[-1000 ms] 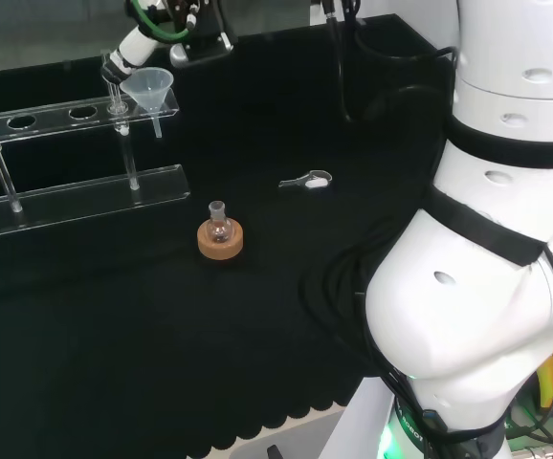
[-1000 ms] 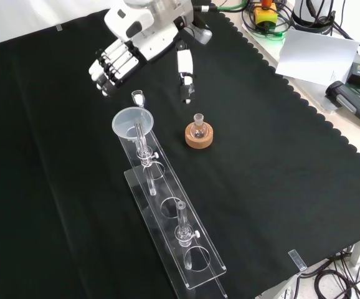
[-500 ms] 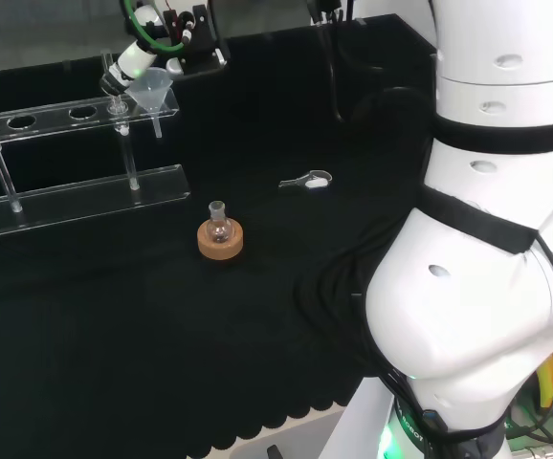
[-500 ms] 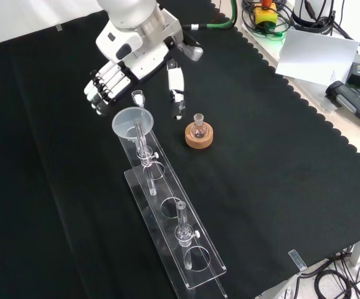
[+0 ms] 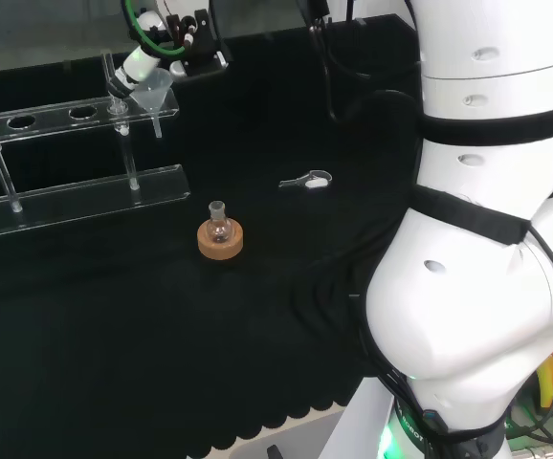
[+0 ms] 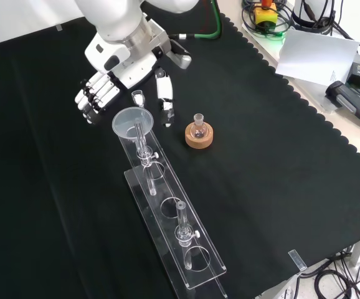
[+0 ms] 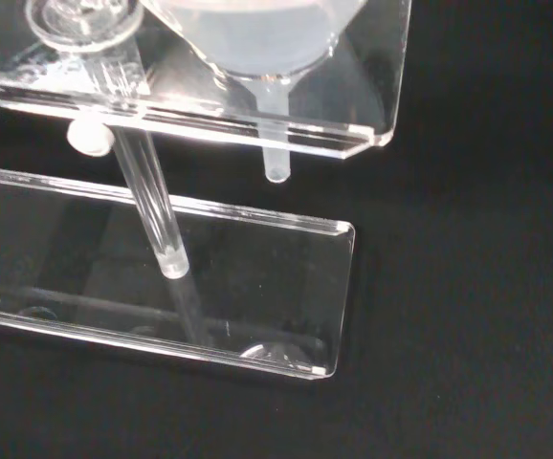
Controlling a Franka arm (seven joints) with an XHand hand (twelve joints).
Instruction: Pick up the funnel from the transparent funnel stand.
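Observation:
A clear funnel [image 6: 131,121] sits in the end hole of the transparent funnel stand [image 6: 170,215], its stem poking below the top plate. In the head view the funnel [image 5: 153,89] stands at the stand's [image 5: 76,196] right end. My hand [image 6: 114,78] hovers just beyond the funnel in the front view, open, with straight fingers [image 6: 90,99] to the funnel's left and the thumb [image 6: 165,103] to its right, touching nothing. A finger of the hand [image 5: 135,67] shows right behind the funnel in the head view. The wrist view shows the funnel [image 7: 257,43] and stand [image 7: 162,277] close.
A small glass flask on a cork ring [image 6: 198,135] stands right of the funnel in the front view. A small clear and white piece [image 5: 310,179] lies on the cloth near the arm. Papers and cables [image 6: 317,53] lie past the cloth's scalloped edge.
The hand has come down and toward the funnel, so its fingers and thumb now flank the funnel's rim. The funnel, stand and flask have not moved.

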